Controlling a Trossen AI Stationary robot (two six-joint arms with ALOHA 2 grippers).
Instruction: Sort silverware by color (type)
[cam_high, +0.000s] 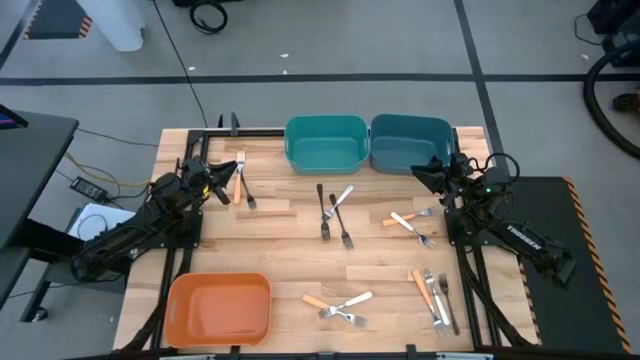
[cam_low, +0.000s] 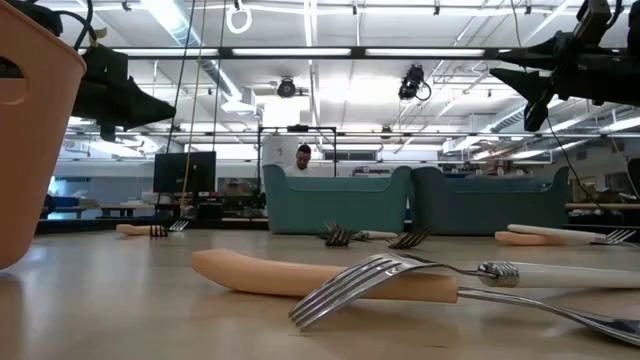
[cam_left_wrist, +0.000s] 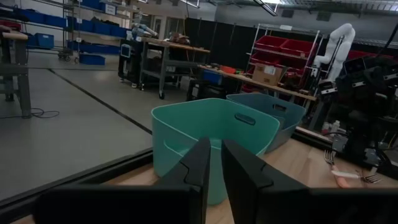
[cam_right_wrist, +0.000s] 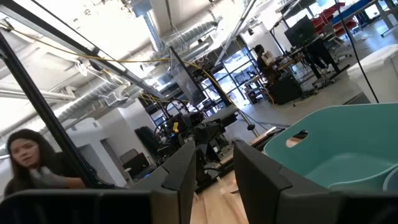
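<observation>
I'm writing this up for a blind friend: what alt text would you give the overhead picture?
Seen from above, a wooden table holds scattered small forks, with a teal bin and a blue bin at the far edge and an orange bin at the near left. Two dark robot arms wait at the sides, left gripper and right gripper, neither holding anything.

The room is a large open workshop with a grey floor (cam_high: 330, 40) crossed by dark lines. Long strip lights (cam_low: 330, 52) run along a ceiling hung with silver ducts (cam_right_wrist: 180, 40) and cables. Workbenches (cam_left_wrist: 168, 53) stand across the floor, with blue crates (cam_left_wrist: 37, 38) on shelves behind them and a rack of red bins (cam_left_wrist: 286, 53) nearby. A person (cam_low: 303, 156) sits far off, and another person (cam_right_wrist: 28, 158) is close by.
</observation>
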